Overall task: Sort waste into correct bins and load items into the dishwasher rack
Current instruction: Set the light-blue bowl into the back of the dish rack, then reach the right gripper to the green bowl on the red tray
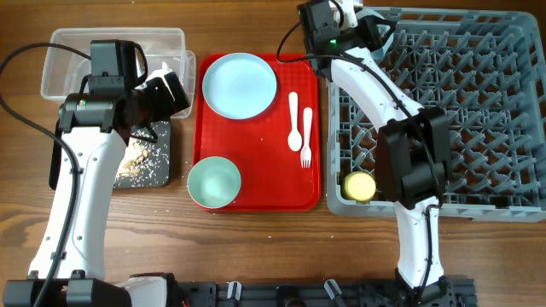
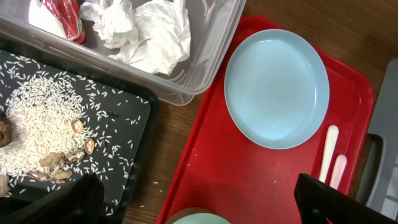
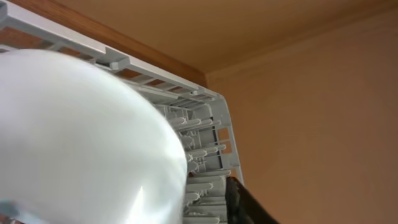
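1. Right pincer (image 1: pixel 368 30), at the far left corner of the rack (image 1: pixel 461 102). The pale blue bowl (image 3: pixel 81 137) fills the left part of its wrist view, close against the camera. Only one dark finger shows, so I cannot tell whether the bowl is pinched or free. Hazard: if the bowl is let go while tilted across the pegs, it may roll over the rack wall onto the table.
2. Right arm, lying over the rack's left side. The yellow cup (image 1: pixel 359 185) sits in the near left corner, just beside the elbow. Hazard: a low pull-back could knock the cup over.
3. Left pincer (image 2: pixel 202 208), spread wide and empty, just left of the red tray (image 2: pixel 211 168). Hazard: the plate (image 2: pixel 277 87) lies flat and offers only a thin rim, so a grab may slip or clip the corner of the clear tub (image 2: pixel 205 56).
4. Black tray (image 2: pixel 124 118), holding rice (image 2: pixel 43 124) and brown bits, with a few grains on the wood beside it. Hazard: a nudge from the left arm would scatter more.
5. Spoon (image 1: pixel 294 119) and fork (image 1: pixel 305 141), close side by side at the right of the red tray. Hazard: one pinch may take both, or scrape the tray and shift the green bowl (image 1: pixel 213 182) at its near end.
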